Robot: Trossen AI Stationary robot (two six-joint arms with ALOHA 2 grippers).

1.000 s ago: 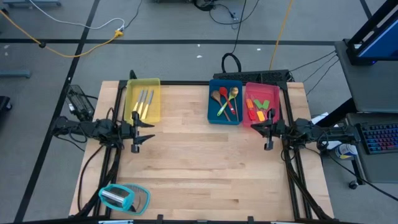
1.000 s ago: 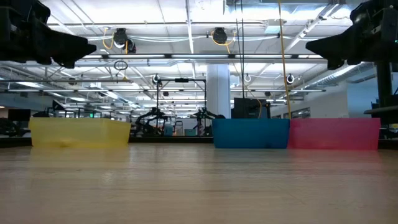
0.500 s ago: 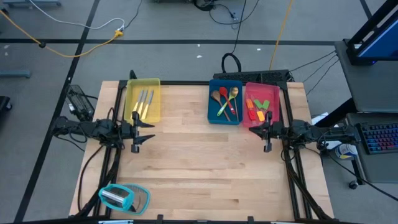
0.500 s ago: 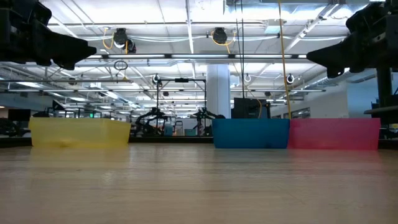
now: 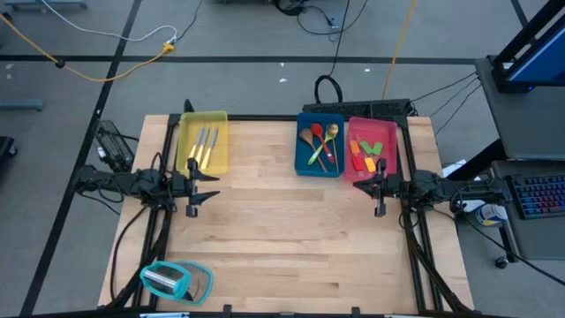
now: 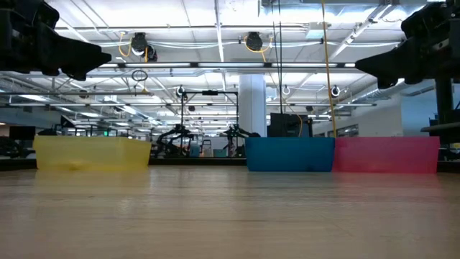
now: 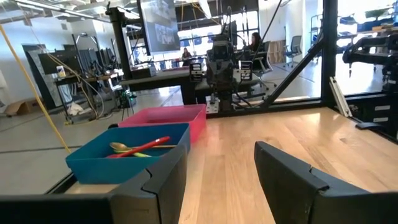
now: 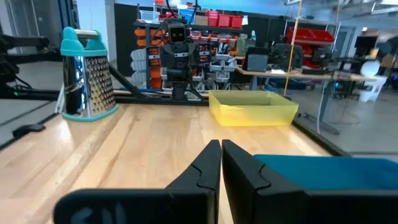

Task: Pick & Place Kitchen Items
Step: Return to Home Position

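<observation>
Checking the overhead view, I find the left gripper (image 5: 210, 187) at centre-left of the frame, over the left edge of the table (image 5: 282, 238) and just below the yellow tray (image 5: 182, 141). Its wrist view shows the fingers (image 7: 292, 180) part open with nothing between them. The right gripper (image 5: 365, 186) sits opposite at centre-right of the frame, just below the pink tray (image 5: 396, 146). Its own wrist view shows its two fingers drawn almost together, only a thin gap left, and nothing held. The low view puts both arms in its upper corners, well above the tabletop.

Items as found:
- silver cutlery (image 5: 204, 146) lies in the yellow tray, upper left of the table;
- spoons (image 5: 320, 144), wooden, gold, red and green, lie in the blue tray (image 5: 299, 146), upper centre;
- spatulas (image 5: 366, 152), red, orange and green headed, lie in the pink tray, touching the blue one's right side.

I note a teal-handled grater (image 5: 172, 281) at lower left of the frame.
</observation>
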